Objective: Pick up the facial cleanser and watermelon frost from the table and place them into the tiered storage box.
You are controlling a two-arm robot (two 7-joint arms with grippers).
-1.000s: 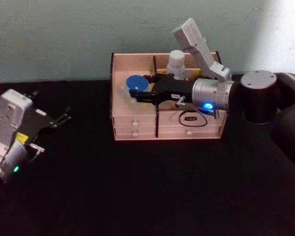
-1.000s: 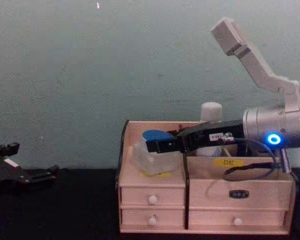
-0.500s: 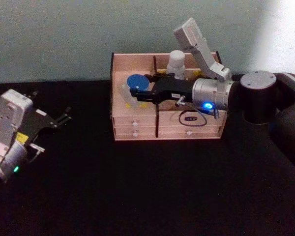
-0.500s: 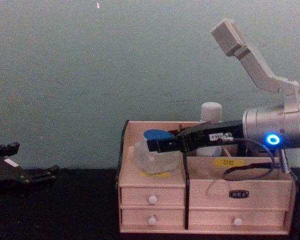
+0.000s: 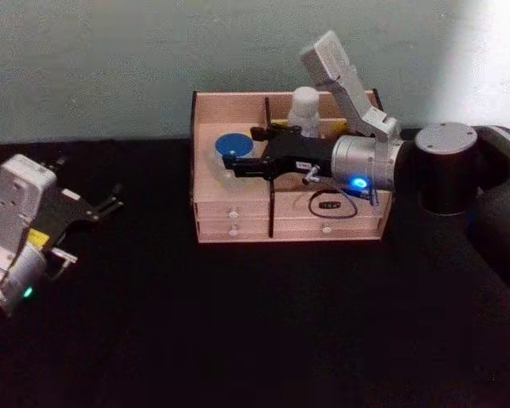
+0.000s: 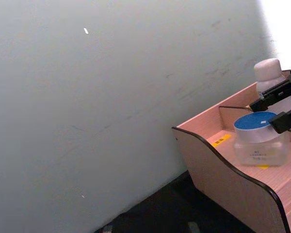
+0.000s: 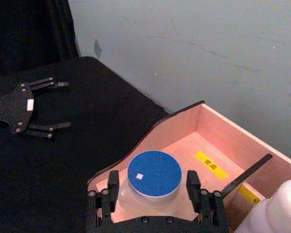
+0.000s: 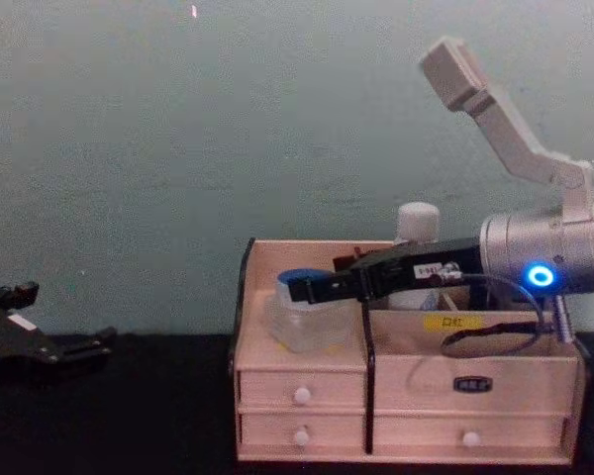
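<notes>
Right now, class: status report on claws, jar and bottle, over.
Left claw open, parked left. Right claw around watermelon frost, upright in left compartment of tiered storage box. Facial cleanser standing in rear compartment. Nothing blocking.

A bare lab-style test bench: black-covered table (image 5: 238, 323) against a plain pale-green wall (image 5: 102, 59).

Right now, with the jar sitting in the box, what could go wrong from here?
1. The right claw sits around the watermelon frost in the front left compartment of the tiered storage box. Withdrawing before it clears the lid could tip the jar or drag it out.
2. The facial cleanser stands upright close behind the right arm, so a careless swing might knock it.
</notes>
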